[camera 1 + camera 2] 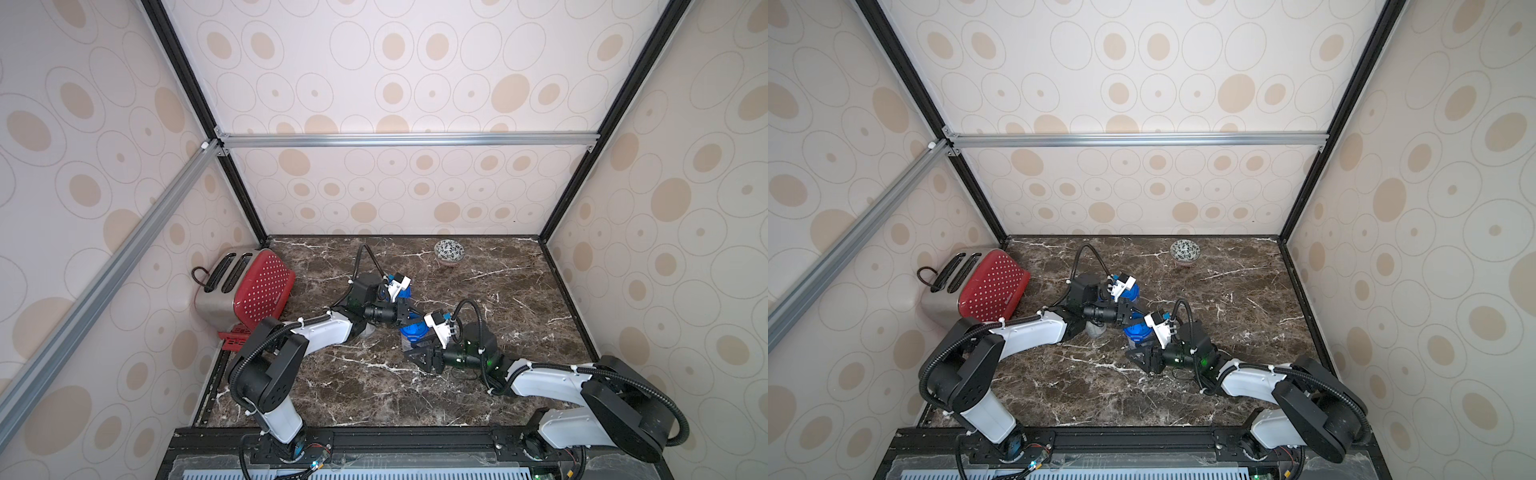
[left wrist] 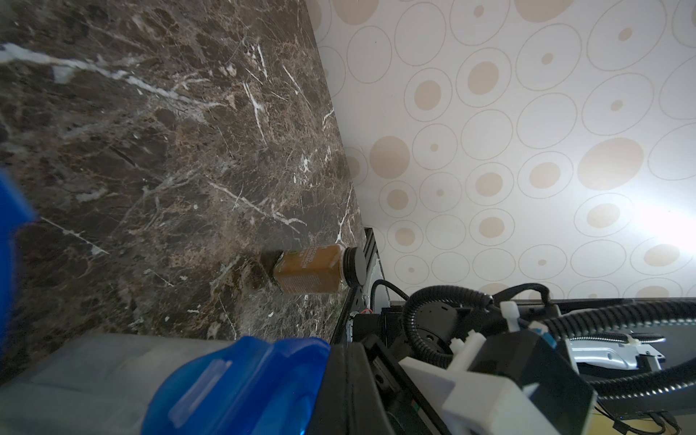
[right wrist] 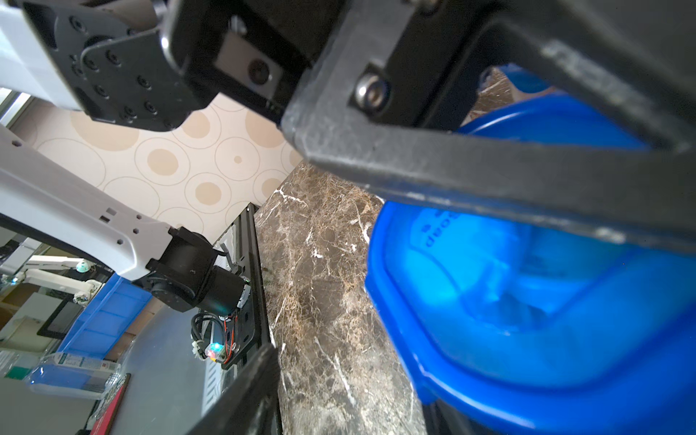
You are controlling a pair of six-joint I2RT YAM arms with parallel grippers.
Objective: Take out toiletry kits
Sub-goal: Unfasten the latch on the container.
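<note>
- Blue-lidded and closed, the near jar [image 1: 411, 332] is pictured mid-table. No toiletry kits are shown in any view, and they are judged to be sealed inside this jar or the far jar [image 1: 404, 291] just behind it (the plastic is too cloudy for any contents to be made out).
- From above, the left gripper [image 1: 415, 318] is seen with its tips at the near jar's lid [image 3: 527, 282] and its jaws closed tight. Whether a clip is pinched between them cannot be told.
- The right gripper [image 1: 413, 356] is set low against the jar's near side, below the lid. Its jaws are partly open.
- The step in hand is judged to be the opening of the near jar, with one arm bracing and the other working the lid. No kit has been taken out yet, so the task is put at an early stage.
- The next move is thought to call for the clips to be lifted and the lid raised straight off. The body must be kept from tipping or sliding on the marble table [image 1: 374, 395]; only then can a kit be reached.
- Further out, a brown jar [image 2: 312, 269] with a dark lid is shown upright near the table's edge in the left wrist view. A red toaster [image 1: 245, 286] is parked by the left wall and a patterned bowl [image 1: 449, 252] near the back, both well apart from the work.
</note>
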